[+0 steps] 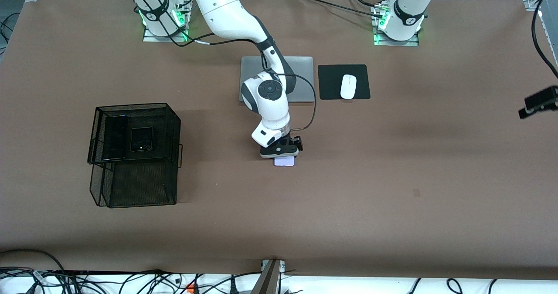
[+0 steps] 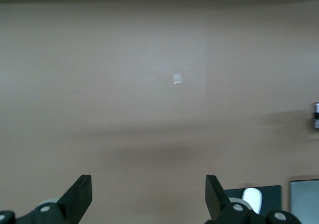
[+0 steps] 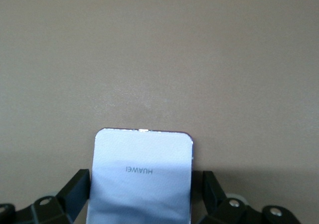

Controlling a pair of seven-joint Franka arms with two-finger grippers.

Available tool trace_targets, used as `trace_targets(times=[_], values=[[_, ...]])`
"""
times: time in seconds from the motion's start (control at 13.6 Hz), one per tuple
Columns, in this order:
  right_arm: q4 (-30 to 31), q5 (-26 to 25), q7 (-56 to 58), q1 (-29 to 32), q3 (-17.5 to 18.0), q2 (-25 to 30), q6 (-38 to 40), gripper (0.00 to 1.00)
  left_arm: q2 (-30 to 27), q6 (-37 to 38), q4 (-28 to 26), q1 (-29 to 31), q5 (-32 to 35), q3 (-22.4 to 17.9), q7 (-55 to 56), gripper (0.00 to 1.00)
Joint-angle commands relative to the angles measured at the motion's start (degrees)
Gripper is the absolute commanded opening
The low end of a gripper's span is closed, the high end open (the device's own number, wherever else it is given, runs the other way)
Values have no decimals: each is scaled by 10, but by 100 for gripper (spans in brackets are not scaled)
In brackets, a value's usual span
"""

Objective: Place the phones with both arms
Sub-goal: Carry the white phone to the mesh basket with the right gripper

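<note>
The pale lilac-white phone (image 1: 284, 162) (image 3: 142, 154) lies flat on the brown table, nearer to the front camera than the laptop. My right gripper (image 1: 282, 155) (image 3: 144, 191) is lowered over it, open, with one finger on each long side and small gaps showing. The small squarish black phone (image 1: 141, 138) and the long slim black phone (image 1: 114, 138) lie in the top tray of a black mesh basket (image 1: 172, 111) toward the right arm's end. My left gripper (image 2: 148, 196) hangs open and empty, high over bare table at the left arm's end.
A closed silver laptop (image 1: 301, 74) lies near the bases, partly covered by the right arm. Beside it a white mouse (image 1: 348, 86) rests on a black pad (image 1: 331, 82). The mesh basket has a lower tier (image 1: 139, 185). Cables run along the front edge.
</note>
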State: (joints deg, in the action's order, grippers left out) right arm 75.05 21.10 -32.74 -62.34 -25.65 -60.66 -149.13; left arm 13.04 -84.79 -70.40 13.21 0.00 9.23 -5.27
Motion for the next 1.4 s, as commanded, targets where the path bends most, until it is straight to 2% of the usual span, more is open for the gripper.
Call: trace_targets(times=[0.0, 0.07, 0.15, 0.22, 0.29, 0.37, 0.59, 0.74, 0.88, 1.03, 1.18, 1.32], values=[[-17, -3, 7, 2, 1, -10, -4, 99, -45, -4, -49, 3, -11, 31, 32, 100], [-17, -4, 4, 2, 1, -10, -4, 97, -54, -5, -61, 3, -11, 38, 31, 100], [-17, -6, 7, 1, 1, -10, -5, 80, -59, -4, -70, 3, -10, 41, 25, 100], [-17, -8, 7, 1, 1, -9, -4, 37, -69, -4, -86, 3, -5, 43, 23, 100], [-17, -8, 8, 2, 1, -8, -4, 13, -78, -5, -103, 5, -4, 43, 21, 100], [-17, -10, 9, 1, -2, -6, -1, 8, -86, -12, -125, 7, -3, 43, 12, 100], [-13, -19, 8, -1, -21, 13, 16, 5, -132, -60, -203, 2, 3, 37, -19, 100], [-14, -19, 15, -1, -74, 60, 120, 5, -137, -59, -199, 1, 1, 34, -20, 100], [-15, -14, 48, 10, -121, 131, 225, 5, -135, -59, -185, -23, 1, 15, -15, 100], [-10, -12, 103, 44, -141, 191, 295, 6, -135, -58, -183, -36, 2, 1, -15, 100], [-11, -10, 180, 110, -154, 242, 364, 6, -135, -58, -184, -34, 2, 3, -15, 100], [-10, 2, 258, 195, -152, 265, 406, 7, -133, -61, -183, -35, 3, 5, -14, 100]])
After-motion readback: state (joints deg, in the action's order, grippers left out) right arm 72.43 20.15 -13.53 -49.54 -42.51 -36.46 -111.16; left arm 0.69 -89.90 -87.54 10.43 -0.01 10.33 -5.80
